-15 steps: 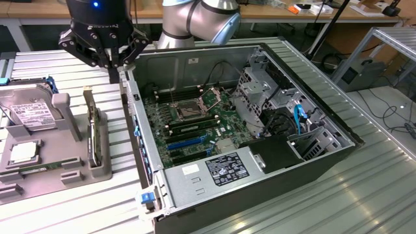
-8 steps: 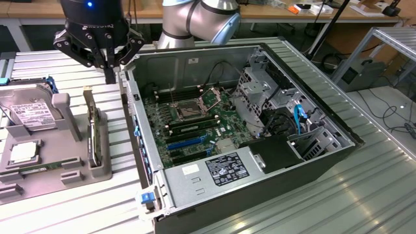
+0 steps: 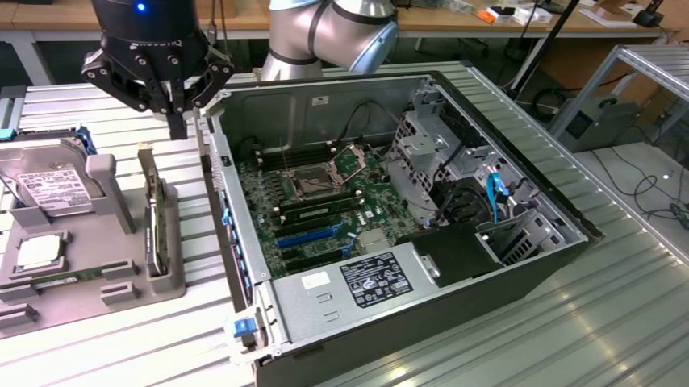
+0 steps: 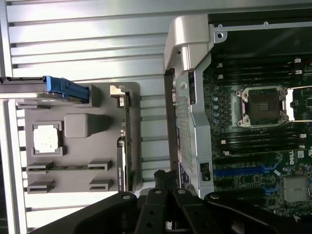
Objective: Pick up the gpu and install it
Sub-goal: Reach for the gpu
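- Exterior view: the claw (image 3: 176, 127) hangs over the table (image 3: 97, 355) with its fingers drawn close together and nothing between them. It is above the far end of the gpu (image 3: 157, 218) and clear of it. The gpu stands on edge in a grey holder (image 3: 108, 193), beside the open computer case (image 3: 323, 97).
- Wrist view: the gpu (image 4: 123, 146) appears edge-on in the holder's slot, apart from the claw (image 4: 166, 179). This view looks straight down on the case's processor socket (image 4: 263, 105).

We read no text for certain: the hard drive (image 3: 48, 189) label and power supply (image 3: 372, 282) sticker carry print too small.
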